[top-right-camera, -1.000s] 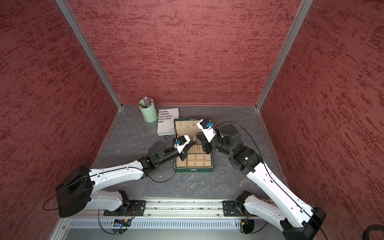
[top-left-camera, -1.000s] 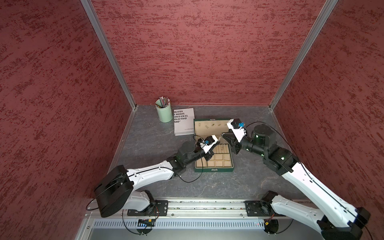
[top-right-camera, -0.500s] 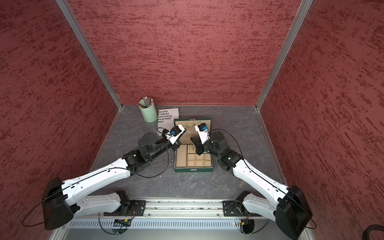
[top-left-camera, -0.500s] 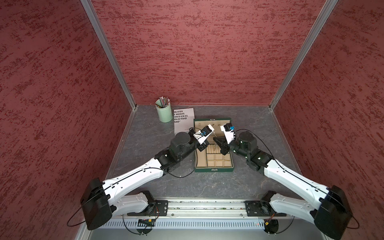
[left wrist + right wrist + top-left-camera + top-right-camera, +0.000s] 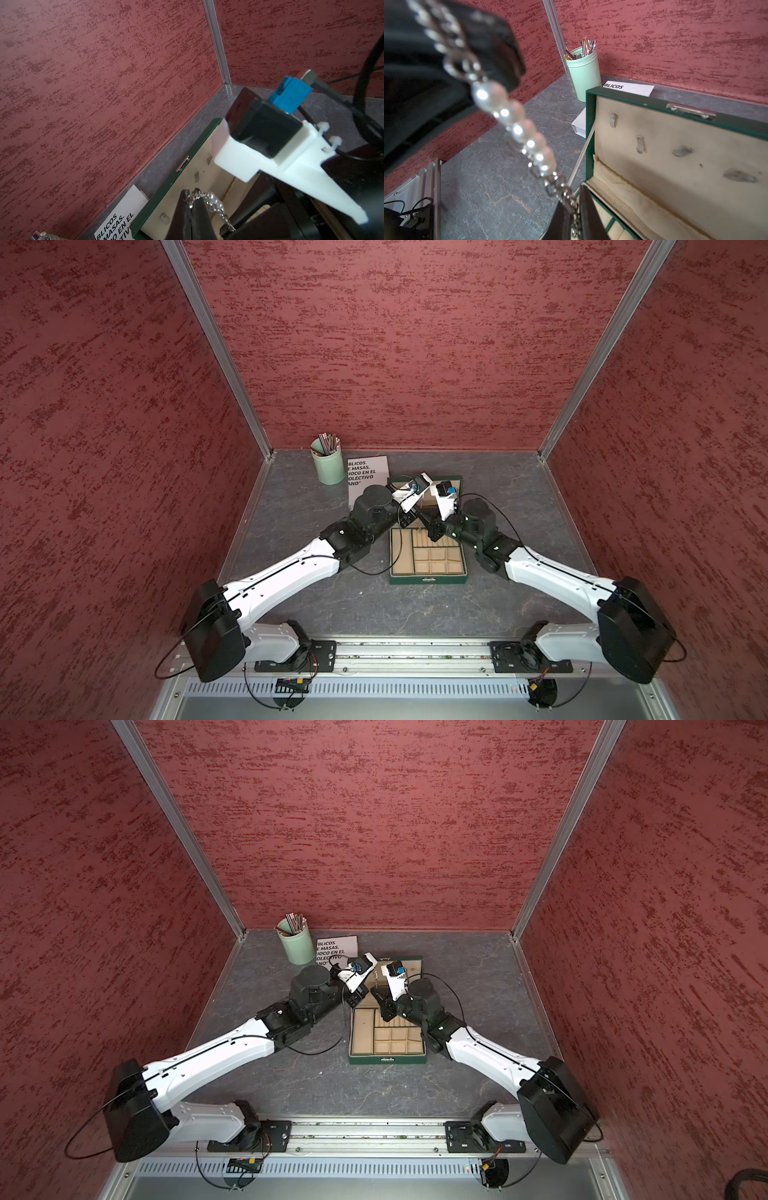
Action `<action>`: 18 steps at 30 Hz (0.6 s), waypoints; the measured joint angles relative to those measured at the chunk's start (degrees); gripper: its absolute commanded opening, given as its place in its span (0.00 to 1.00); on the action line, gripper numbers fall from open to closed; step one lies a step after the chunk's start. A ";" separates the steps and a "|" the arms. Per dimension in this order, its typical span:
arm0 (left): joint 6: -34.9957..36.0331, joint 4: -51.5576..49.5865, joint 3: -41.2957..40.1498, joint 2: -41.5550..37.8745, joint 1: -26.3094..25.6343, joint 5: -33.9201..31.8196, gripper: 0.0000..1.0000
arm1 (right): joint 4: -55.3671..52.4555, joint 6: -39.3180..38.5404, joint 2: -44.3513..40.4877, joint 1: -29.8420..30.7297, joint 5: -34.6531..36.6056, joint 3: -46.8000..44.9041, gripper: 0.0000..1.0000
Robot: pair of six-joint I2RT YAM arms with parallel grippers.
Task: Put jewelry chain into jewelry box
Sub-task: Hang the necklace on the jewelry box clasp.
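Spotter: Chain (image 5: 517, 128) strung in a straight line between your two claws, in the air above the back of the open box (image 5: 428, 580), just in front of its raised lid (image 5: 675, 145).

Operator: Which claw has hold of it?

Spotter: Both, it appears. Your left claw (image 5: 191, 200) is pinched tight on the links at one end. Your right claw (image 5: 573, 199) has the other end between jaws that stand nearly together, with a sliver of gap. The straight run of the chain says that pinch holds.

Operator: How will it handle?

Spotter: Light and limp, by the look of it: small silvery links with a run of pearly beads in the middle. It won't keep any shape, so free one end and expect the rest to swing down and dangle. Smooth metal and round beads will likely slip from a loose pinch, so grip on the links, near an end. Lower it over a compartment (image 5: 401, 551) before you release, or a loose tail may drape over the green rim (image 5: 589, 124).
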 measured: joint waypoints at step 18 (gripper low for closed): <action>-0.07 -0.26 2.21 0.55 1.68 0.72 0.00 | 8.48 1.53 3.93 0.00 -0.17 0.96 0.37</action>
